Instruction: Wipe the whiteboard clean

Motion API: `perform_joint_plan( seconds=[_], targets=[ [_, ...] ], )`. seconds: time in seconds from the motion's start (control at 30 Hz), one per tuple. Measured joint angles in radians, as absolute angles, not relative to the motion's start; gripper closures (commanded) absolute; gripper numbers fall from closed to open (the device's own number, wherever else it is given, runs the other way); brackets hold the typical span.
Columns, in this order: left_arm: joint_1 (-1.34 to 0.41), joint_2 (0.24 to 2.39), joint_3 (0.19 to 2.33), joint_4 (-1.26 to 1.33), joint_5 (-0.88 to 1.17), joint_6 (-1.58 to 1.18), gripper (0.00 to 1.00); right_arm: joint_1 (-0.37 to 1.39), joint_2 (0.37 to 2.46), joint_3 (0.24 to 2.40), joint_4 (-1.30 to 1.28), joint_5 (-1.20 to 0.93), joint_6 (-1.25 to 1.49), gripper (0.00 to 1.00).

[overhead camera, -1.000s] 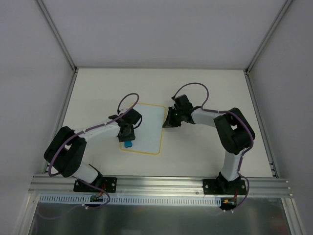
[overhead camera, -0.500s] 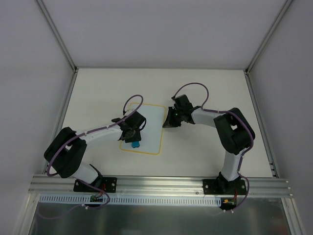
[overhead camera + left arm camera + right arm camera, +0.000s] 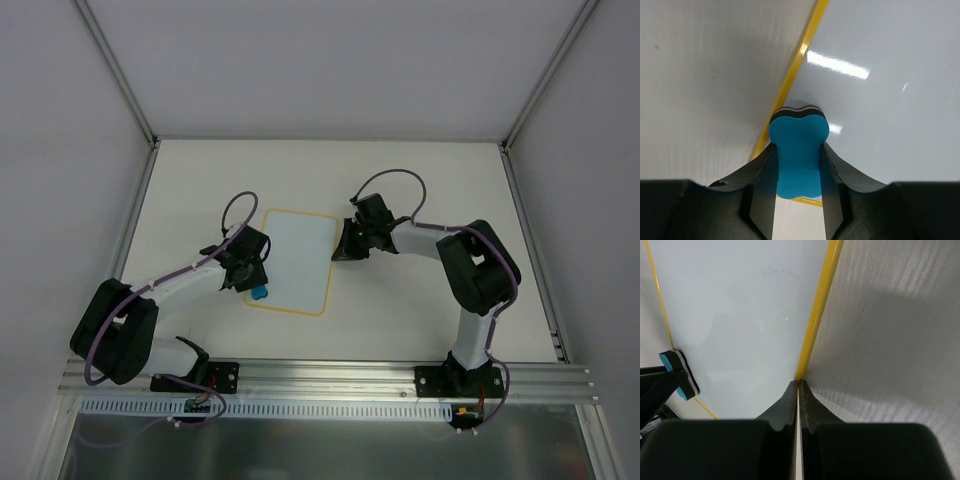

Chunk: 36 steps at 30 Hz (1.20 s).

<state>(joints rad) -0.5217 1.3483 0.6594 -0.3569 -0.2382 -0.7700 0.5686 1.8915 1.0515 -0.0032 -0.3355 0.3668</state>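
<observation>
The whiteboard (image 3: pixel 292 258) lies flat mid-table, white with a yellow border and no marks visible. My left gripper (image 3: pixel 252 281) is shut on the blue bone-shaped eraser (image 3: pixel 258 292), pressing it on the board's near-left corner; in the left wrist view the eraser (image 3: pixel 797 150) sits between the fingers at the yellow edge of the board (image 3: pixel 880 95). My right gripper (image 3: pixel 340 254) is shut, its tips pressed on the board's right edge; the right wrist view shows the closed tips (image 3: pixel 798 385) on the yellow border, the board (image 3: pixel 740 315) and the eraser (image 3: pixel 677 372) at far left.
The white table (image 3: pixel 430 190) is ringed by aluminium frame rails (image 3: pixel 320 375) at the near edge and sides. Purple cables loop over both arms above the board's corners.
My left gripper has slid the eraser left and back along the board's near edge to the near-left corner. My right gripper has stayed on the right edge.
</observation>
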Motion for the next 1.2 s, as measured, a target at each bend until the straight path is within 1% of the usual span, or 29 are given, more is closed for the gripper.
perform_joint_plan(
  seconds=[0.2,0.5,0.8,0.97,1.2],
  targets=[
    [-0.515,1.351,0.663,-0.374,-0.264,-0.770,1.00,0.569,1.893,1.052,0.000,-0.341,0.366,1.00],
    [-0.468,1.357,0.682,-0.440,-0.357,-0.770,1.00,0.569,1.897,1.052,0.007,-0.352,0.366,1.00],
    [-0.475,1.396,0.714,-0.466,-0.361,-0.766,1.00,0.569,1.898,1.052,0.008,-0.353,0.366,1.00],
    [-0.568,1.422,0.739,-0.482,-0.389,-0.768,1.00,0.569,1.898,1.052,0.008,-0.355,0.366,1.00],
    [-0.738,1.526,0.836,-0.500,-0.371,-0.787,1.00,0.569,1.898,1.052,0.008,-0.355,0.366,1.00]
  ],
)
